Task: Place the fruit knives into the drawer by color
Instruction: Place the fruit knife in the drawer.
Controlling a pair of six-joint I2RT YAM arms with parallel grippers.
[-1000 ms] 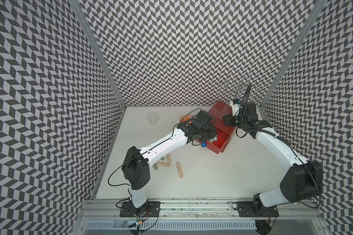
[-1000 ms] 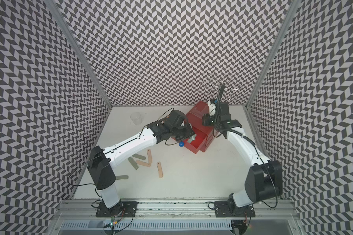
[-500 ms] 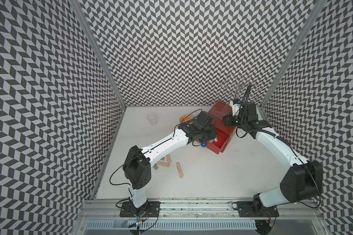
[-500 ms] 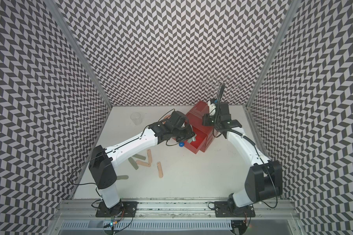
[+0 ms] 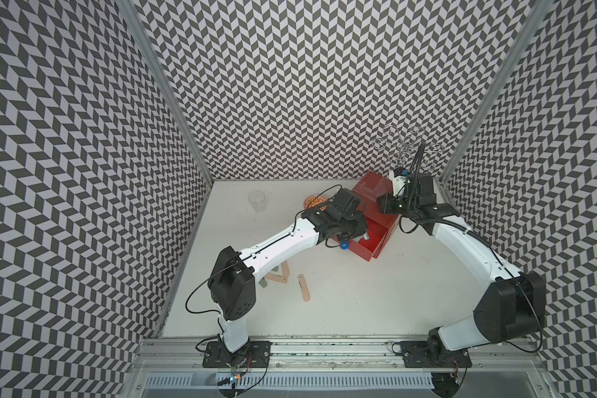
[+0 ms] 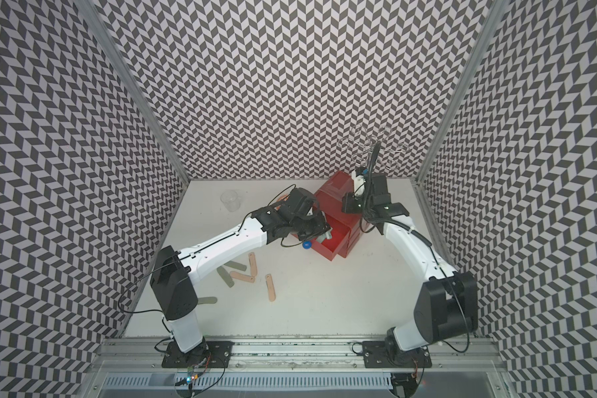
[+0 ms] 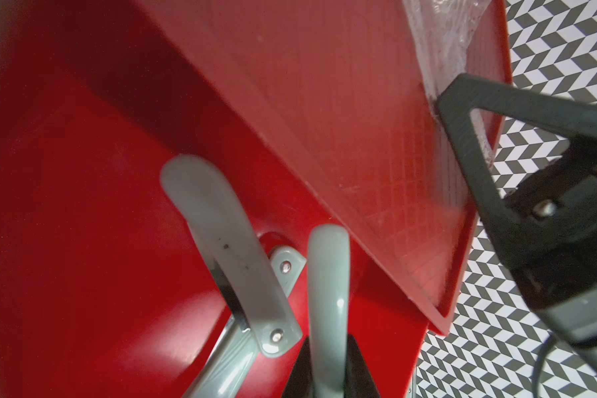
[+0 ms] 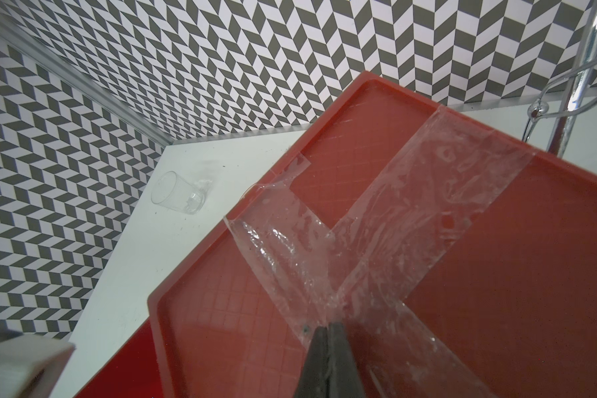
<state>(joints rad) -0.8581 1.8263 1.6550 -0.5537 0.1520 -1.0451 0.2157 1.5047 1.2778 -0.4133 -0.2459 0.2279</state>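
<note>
Dropping step: my left jaws, nearly closed, pinch a pale knife (image 7: 327, 275) end-down over the open drawer (image 5: 362, 253), beside a second knife (image 7: 221, 234). My right jaws, shut empty, steady the chest (image 8: 531, 258). Next I should open and lift clear.

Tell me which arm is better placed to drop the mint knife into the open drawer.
Left. The left gripper holds the knife over the open drawer; the right gripper rests, shut, on the chest top.
</note>
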